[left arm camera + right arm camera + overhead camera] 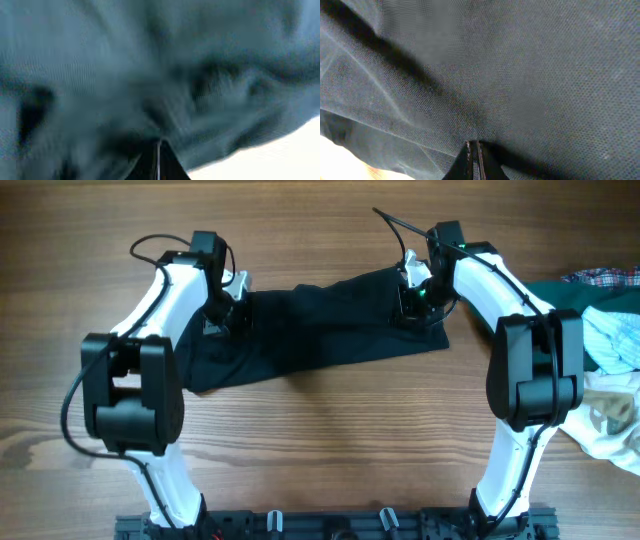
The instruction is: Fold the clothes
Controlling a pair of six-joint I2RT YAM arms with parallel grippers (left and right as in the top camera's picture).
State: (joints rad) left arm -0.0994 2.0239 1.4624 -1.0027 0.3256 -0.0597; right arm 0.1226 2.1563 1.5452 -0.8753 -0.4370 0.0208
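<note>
The clothes are one black shirt (320, 325), stretched in a crumpled band across the middle of the wooden table. My left gripper (225, 310) is at its left end and my right gripper (412, 298) at its upper right end. In the left wrist view the blurred dark fabric (150, 65) fills the frame, and the left gripper (158, 155) is shut with cloth beyond its tips. The right wrist view shows fine black mesh fabric (520, 75), with the right gripper (474, 150) shut on a fold of it. Collar and logo are hidden.
A pile of other garments lies at the right edge: a dark green one (550, 290), a plaid one (605, 277), a pale blue striped one (620, 340) and a cream one (615, 420). The arms' base rail (330, 525) runs along the front edge.
</note>
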